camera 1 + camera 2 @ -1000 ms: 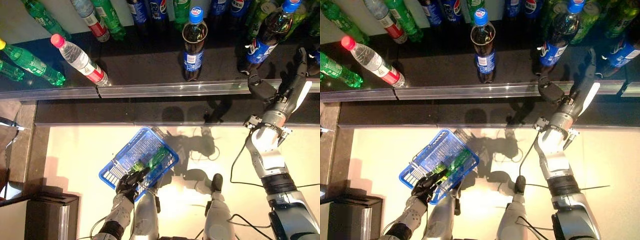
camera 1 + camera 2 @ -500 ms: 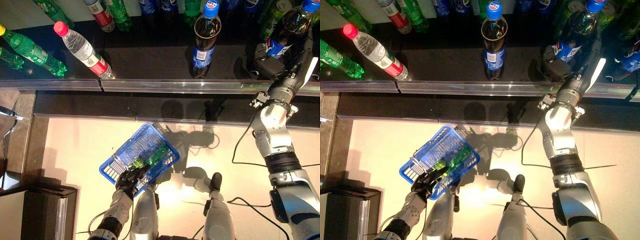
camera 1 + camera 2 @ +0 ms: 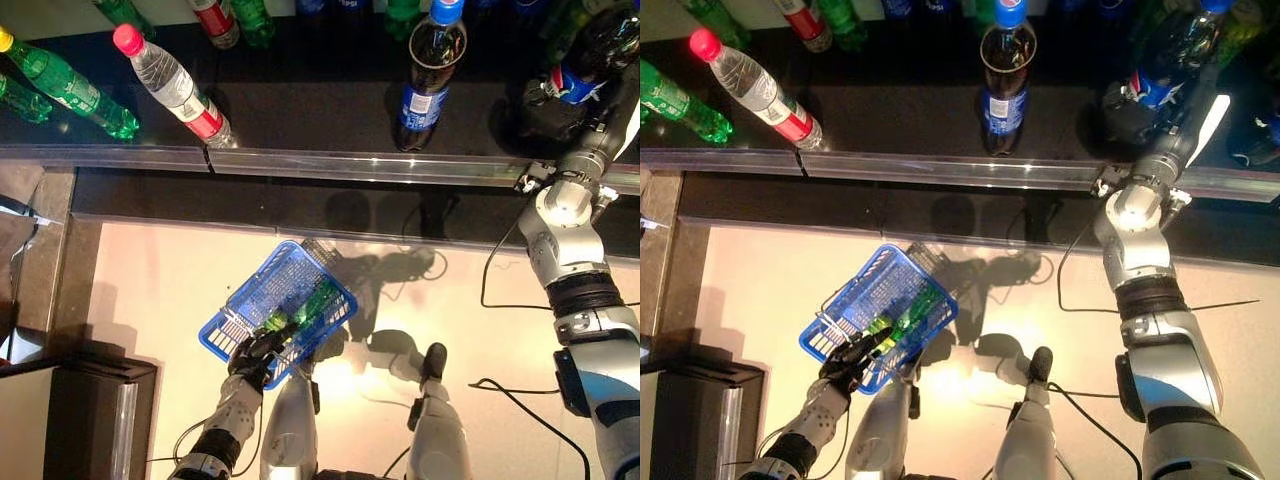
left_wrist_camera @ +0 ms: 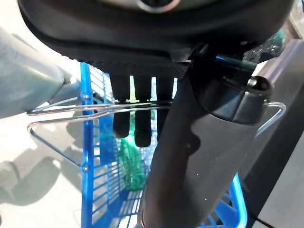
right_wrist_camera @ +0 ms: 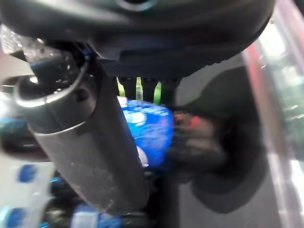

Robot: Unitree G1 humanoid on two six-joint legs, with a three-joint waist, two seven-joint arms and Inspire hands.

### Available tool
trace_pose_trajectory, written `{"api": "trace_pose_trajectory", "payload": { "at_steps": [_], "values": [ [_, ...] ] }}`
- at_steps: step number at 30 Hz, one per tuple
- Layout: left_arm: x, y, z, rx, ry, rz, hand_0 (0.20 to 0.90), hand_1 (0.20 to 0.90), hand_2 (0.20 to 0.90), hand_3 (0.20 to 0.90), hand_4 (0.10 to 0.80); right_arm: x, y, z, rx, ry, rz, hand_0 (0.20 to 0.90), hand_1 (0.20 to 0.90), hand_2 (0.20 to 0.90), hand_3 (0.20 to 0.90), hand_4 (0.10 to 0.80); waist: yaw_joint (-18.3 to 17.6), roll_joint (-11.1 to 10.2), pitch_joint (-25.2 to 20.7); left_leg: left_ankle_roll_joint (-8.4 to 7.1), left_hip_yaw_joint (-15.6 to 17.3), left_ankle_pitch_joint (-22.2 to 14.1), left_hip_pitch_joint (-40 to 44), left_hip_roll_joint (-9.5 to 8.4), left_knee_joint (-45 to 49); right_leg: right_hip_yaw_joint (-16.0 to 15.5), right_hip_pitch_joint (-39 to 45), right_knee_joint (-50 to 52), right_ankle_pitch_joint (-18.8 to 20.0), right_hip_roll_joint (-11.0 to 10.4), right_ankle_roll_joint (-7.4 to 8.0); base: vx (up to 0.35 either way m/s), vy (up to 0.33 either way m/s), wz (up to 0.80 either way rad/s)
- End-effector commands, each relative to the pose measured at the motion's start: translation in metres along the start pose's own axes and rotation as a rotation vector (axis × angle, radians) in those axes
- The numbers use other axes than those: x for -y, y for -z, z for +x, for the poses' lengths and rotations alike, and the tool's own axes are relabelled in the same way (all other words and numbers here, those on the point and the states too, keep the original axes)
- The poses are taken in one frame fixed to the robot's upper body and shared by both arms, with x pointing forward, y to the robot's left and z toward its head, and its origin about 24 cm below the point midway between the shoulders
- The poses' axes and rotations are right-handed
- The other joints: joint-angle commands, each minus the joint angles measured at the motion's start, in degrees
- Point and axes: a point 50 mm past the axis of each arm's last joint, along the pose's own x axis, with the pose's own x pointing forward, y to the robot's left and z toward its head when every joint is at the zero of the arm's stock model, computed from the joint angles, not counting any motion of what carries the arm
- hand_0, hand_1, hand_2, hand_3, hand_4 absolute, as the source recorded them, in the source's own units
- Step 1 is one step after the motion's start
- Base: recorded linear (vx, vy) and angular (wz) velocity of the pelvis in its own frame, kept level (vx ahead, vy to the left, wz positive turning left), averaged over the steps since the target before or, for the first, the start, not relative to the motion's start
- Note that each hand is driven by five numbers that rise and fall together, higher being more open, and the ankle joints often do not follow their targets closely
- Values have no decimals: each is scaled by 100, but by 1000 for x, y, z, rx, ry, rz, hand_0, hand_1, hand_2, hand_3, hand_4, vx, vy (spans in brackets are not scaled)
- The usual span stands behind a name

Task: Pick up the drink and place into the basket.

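The robot's right hand is reaching up onto the dark shelf and holding its fingers and thumb open next to a dark cola bottle with a blue label, which is standing on that shelf. Another dark cola bottle with a blue cap is standing well to the side of this hand. The left hand is down low, with its fingers hooked over the thin wire handle of a blue plastic basket. A green bottle is lying inside the basket, just past those fingers.
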Motion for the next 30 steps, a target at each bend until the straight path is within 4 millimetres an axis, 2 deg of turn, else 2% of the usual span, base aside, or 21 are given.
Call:
{"api": "trace_pose_trajectory", "payload": {
  "at_steps": [1,4,5,6,7,14,30],
  "values": [
    [-57,-9,-10,37,-121,100,300,300,300,200,100,3,-91,28,294,-2,97,900,900,900,900,800,173,-16,19,214,-474,300,-465,-48,417,62,-472,798,-50,-292,-407,0,0,0],
    [-56,-11,-10,45,-114,102,300,300,300,200,100,6,-94,32,290,7,114,900,900,900,900,800,193,-1,19,228,-474,292,-501,-64,404,47,-526,802,-34,-315,-390,4,-5,1],
    [-56,-11,-10,47,-112,101,300,300,300,200,100,6,-95,32,293,9,118,759,759,759,735,635,197,6,19,232,-475,288,-511,-75,394,51,-550,804,-29,-322,-381,12,-13,5],
    [-56,-12,-10,48,-110,102,300,300,300,200,100,5,-97,32,297,12,123,411,411,411,329,229,205,11,19,238,-484,286,-522,-85,383,56,-570,802,-20,-331,-371,8,-10,5],
    [-56,-12,-10,49,-108,103,300,300,300,200,100,5,-99,32,305,12,125,300,300,300,200,100,206,13,19,242,-488,286,-531,-93,368,59,-593,800,-14,-337,-360,-2,-5,5],
    [-55,-14,-10,48,-101,94,300,300,300,200,100,-1,-108,29,335,-14,146,300,300,300,200,100,190,25,19,263,-446,276,-497,-105,294,86,-623,758,10,-340,-344,-2,1,2],
    [-60,-17,-10,52,-89,77,300,300,300,200,100,10,-116,33,365,29,201,300,300,300,200,100,211,25,-15,293,-380,284,-250,-142,76,-7,-432,605,69,-348,-315,-13,3,1]
  ]
}}
